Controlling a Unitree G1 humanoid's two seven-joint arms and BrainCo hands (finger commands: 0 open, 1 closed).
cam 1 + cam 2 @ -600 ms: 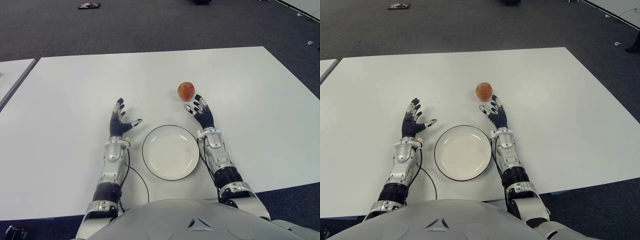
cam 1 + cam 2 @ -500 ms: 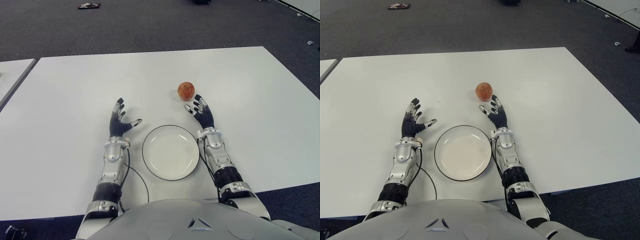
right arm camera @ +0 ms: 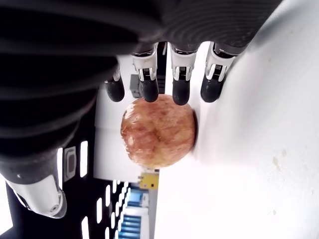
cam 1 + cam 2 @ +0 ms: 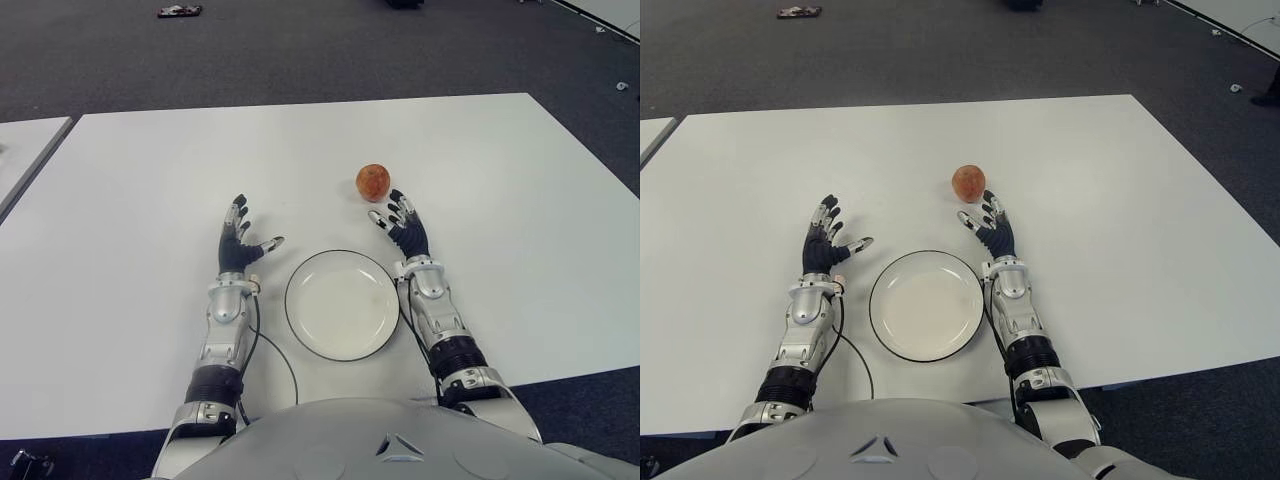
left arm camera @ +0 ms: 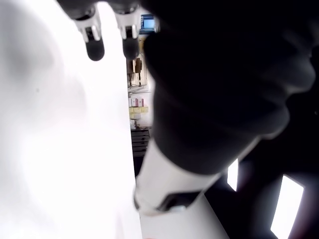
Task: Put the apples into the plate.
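1. Eye views: the apple [image 4: 373,182] sits on the white table [image 4: 520,200], just beyond the right hand [image 4: 402,226], whose fingers are spread. The plate [image 4: 342,304] between both forearms holds nothing.
2. Left wrist view: the left hand [image 4: 239,243] is unclenched, grasping nothing.
3. Right wrist view: the fingertips [image 3: 181,94] are straight, just short of the apple.

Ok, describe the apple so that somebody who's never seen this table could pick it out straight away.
Start at the large white table and find the round white plate with a dark rim near the robot's edge. Just beyond the plate, a little to its right, the open right hand points forward; the apple sits just past its fingers. It is the only small, round, reddish-orange thing on the white surface.
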